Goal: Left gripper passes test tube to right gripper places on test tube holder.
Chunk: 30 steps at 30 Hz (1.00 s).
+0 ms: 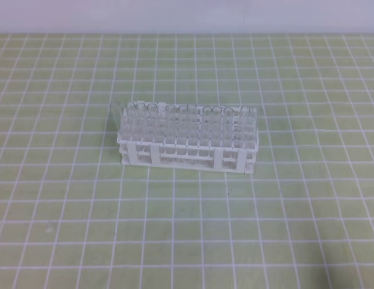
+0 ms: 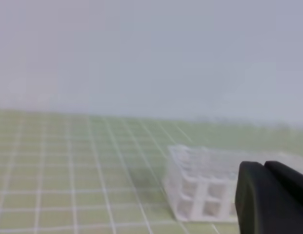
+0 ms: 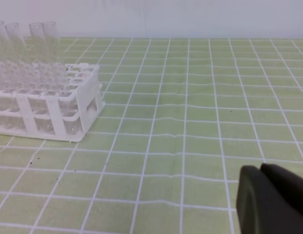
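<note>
Glass tubes stood upright in the white rack, which sat at the middle of the tabletop; no loose tube lay anywhere on the surface. Which tube was meant for the pass could not be told, and the slim clear walls were hard to see against the rack.

Such a tube was probably light, stiff, slick and easily cracked, so a gentle pinch on the upper part, above the rack's top tier, seemed best.

Neither hand held anything. The left hand showed only at the lower right of its own view, fingers together, near the rack's end. The right hand also had its fingers together, well apart from the rack and to its right.

The tabletop wore a green mat with a white grid, flat and bare around the rack. A plain pale wall closed the far side.
</note>
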Tool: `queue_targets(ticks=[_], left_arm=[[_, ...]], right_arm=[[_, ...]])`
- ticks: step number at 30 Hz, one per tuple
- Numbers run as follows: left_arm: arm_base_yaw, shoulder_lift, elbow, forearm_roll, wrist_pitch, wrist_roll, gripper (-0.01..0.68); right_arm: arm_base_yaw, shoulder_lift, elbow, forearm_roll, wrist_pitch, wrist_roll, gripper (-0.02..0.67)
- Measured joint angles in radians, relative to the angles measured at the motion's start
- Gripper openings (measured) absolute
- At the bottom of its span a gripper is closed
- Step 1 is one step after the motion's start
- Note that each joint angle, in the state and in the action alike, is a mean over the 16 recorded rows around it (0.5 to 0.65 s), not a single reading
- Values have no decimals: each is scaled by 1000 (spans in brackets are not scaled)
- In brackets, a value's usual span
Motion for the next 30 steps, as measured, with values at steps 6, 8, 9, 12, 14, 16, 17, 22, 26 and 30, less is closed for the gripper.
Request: queue_targets(ticks=[6, 8, 9, 12, 14, 16, 17, 22, 26, 30], left_arm=[[162, -54, 3, 3, -66, -13, -3], [192, -62, 3, 2, -84, -16, -3], [202, -65, 3, 2, -91, -18, -3], [215, -62, 1, -9, -100, -19, -3], [217, -62, 1, -46, -96, 7, -3], [217, -60, 0, -110, -84, 57, -3], [217, -60, 0, -166, -71, 105, -3], [217, -56, -1, -503, 37, 379, -3], [217, -58, 0, -839, 165, 679, -3], [216, -58, 0, -1186, 278, 1041, -3]], right_arm=[[0, 0, 0, 0, 0, 0, -16], [0, 0, 0, 1, 0, 1, -16], [0, 0, 0, 1, 0, 1, -16], [0, 0, 0, 1, 0, 1, -16], [0, 0, 0, 1, 0, 1, -16], [0, 0, 0, 2, 0, 2, -16], [0, 0, 0, 2, 0, 2, -16], [0, 1, 0, 2, 0, 2, -16], [0, 1, 0, 2, 0, 2, -16], [0, 1, 0, 2, 0, 2, -16]])
